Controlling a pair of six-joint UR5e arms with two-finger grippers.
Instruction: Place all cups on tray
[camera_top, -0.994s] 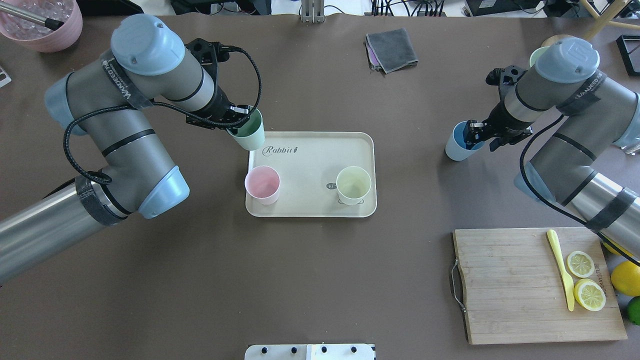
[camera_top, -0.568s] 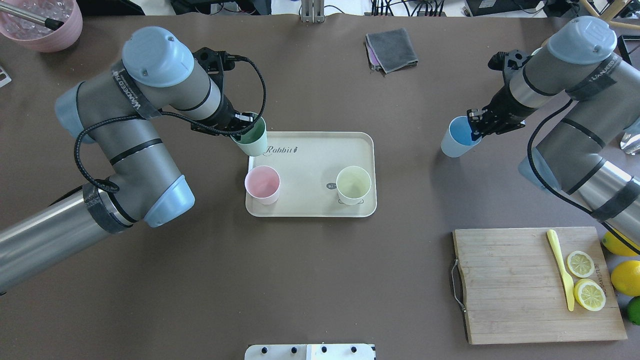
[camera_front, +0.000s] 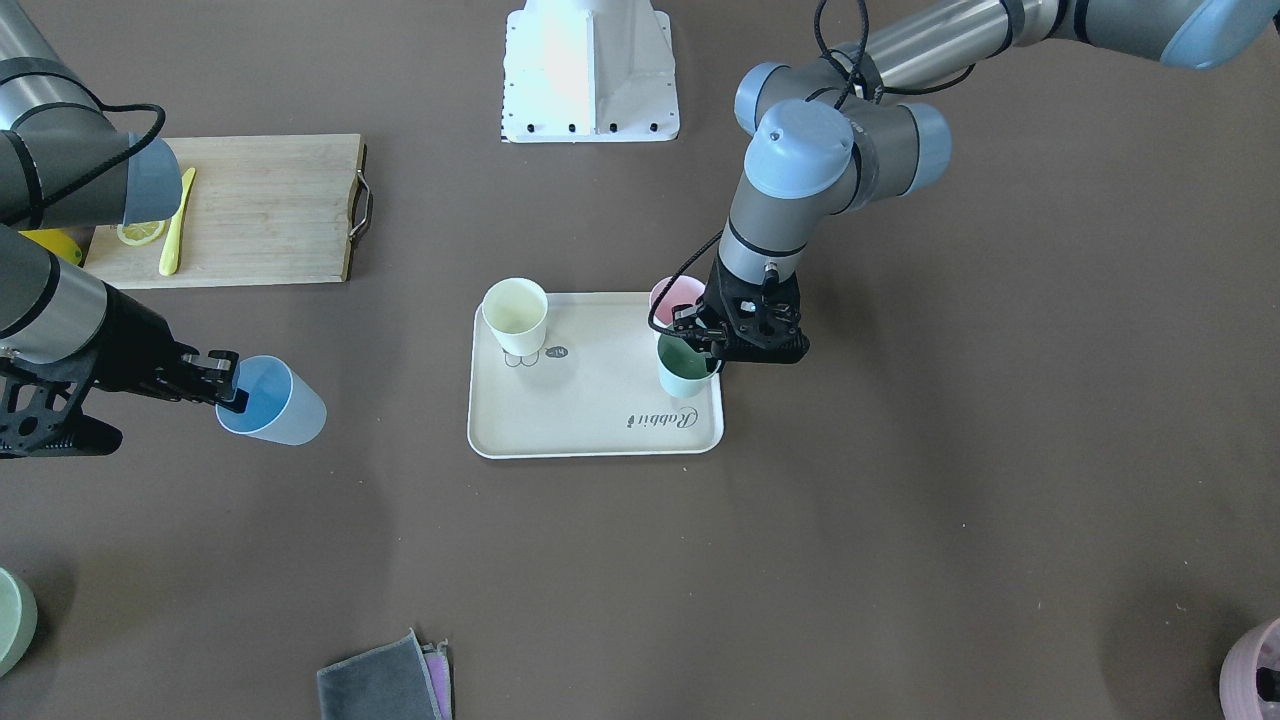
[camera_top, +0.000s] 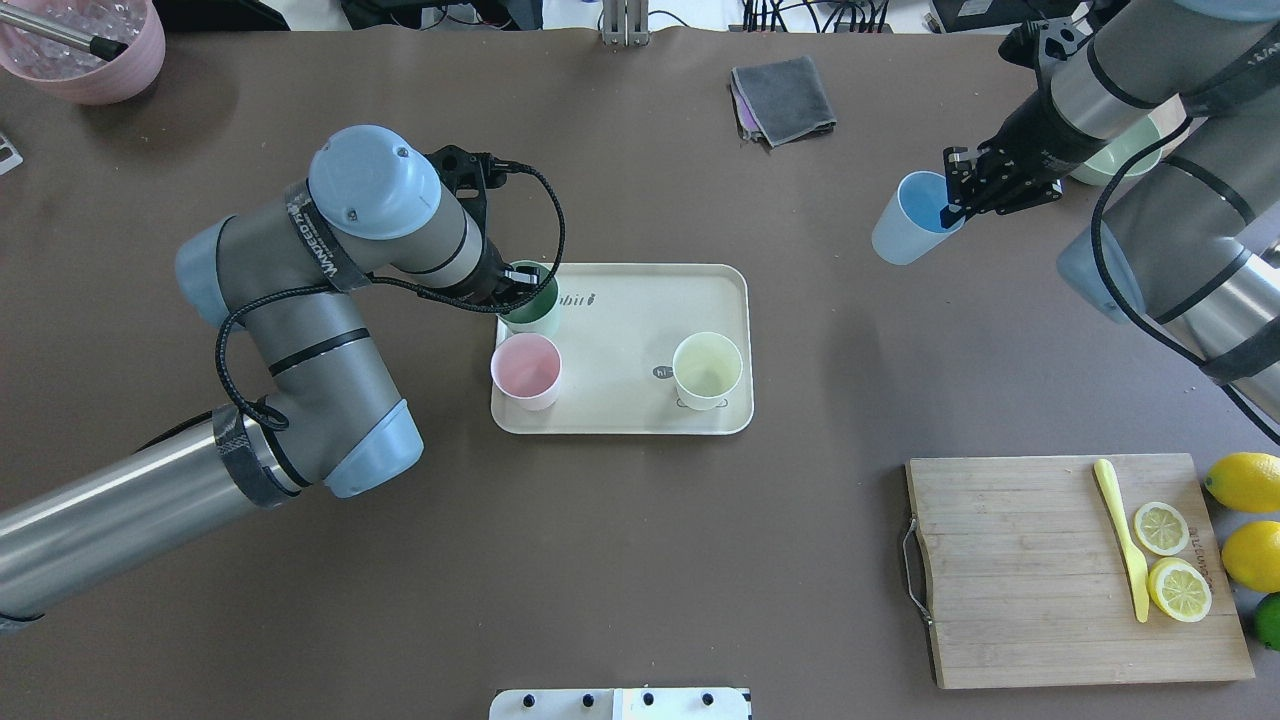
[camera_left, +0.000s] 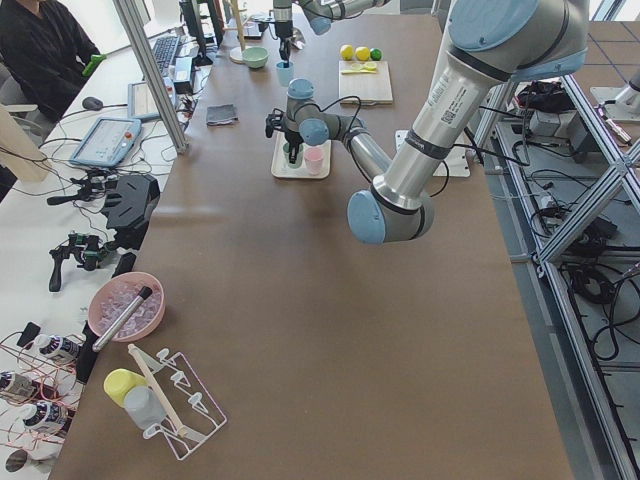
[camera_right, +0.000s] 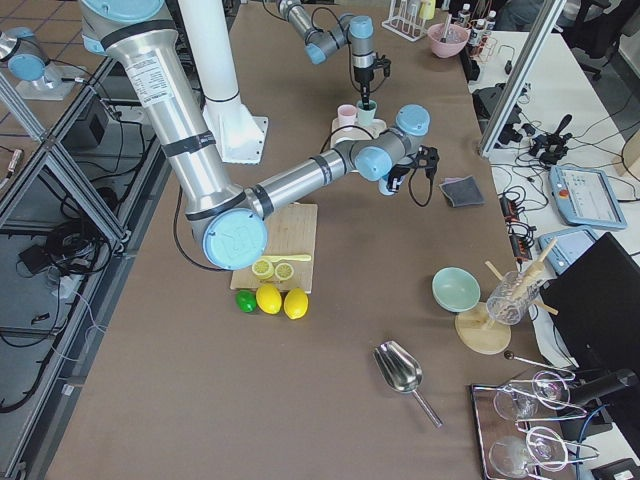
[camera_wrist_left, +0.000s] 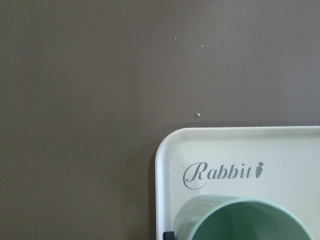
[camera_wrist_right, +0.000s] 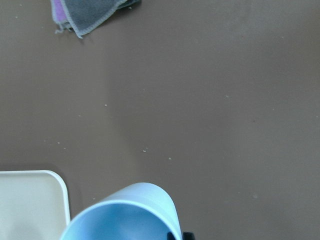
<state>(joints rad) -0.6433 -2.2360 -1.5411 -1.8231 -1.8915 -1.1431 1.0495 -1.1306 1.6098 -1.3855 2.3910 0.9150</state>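
Mint cup (camera_top: 537, 312) over tray (camera_top: 620, 310), blue cup (camera_top: 905, 232) apart

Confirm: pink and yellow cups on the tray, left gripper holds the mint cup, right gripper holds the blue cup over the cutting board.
No: the right gripper holds the blue cup over bare table, not the cutting board, as the overhead view shows. The rest stands.

A robotics lab: industrial arms (camera_top: 330, 330) at a brown table (camera_left: 300, 330), aluminium posts (camera_left: 152, 72), and a bench along its edge crowded with tablets (camera_left: 105, 142), cables and a keyboard (camera_left: 163, 52).
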